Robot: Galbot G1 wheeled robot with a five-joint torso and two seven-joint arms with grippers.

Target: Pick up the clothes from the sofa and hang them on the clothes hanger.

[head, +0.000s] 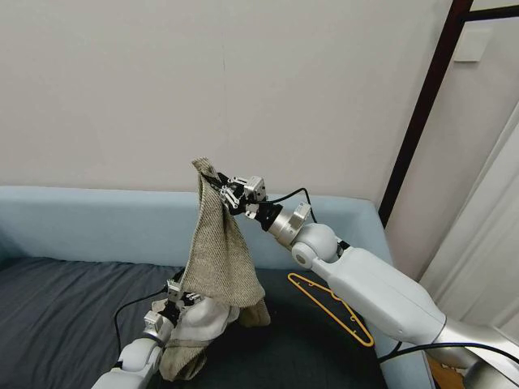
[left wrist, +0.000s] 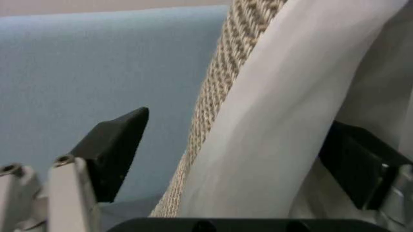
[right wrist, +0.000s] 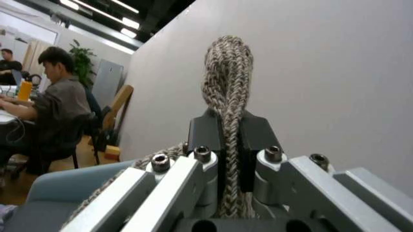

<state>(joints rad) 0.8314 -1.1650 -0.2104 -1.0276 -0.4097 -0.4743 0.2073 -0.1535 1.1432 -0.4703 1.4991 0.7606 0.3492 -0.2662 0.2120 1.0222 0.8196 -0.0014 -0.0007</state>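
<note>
- The right gripper [head: 220,193] is pressed together on the top fold of the beige knit garment [head: 217,255]. It holds the fold up in front of the sofa [head: 81,227] backrest. In the right wrist view the knit runs straight up between the closed pads of this gripper [right wrist: 226,140].
- The left gripper [head: 174,298] sits low at the garment's lower end. Its fingers [left wrist: 116,145] are spread, and the garment's white cloth layer [left wrist: 277,121] lies between them, not pinched.
- The garment hangs with its long axis vertical from the right gripper. Its bottom is bunched on the dark seat.
- The orange hanger [head: 336,308] lies flat on the seat, just beside the garment's lower end on the robot's right, under the right forearm.
- As I judge it, the hanger lies across the garment from the free left gripper, and the nearer right arm is occupied.
</note>
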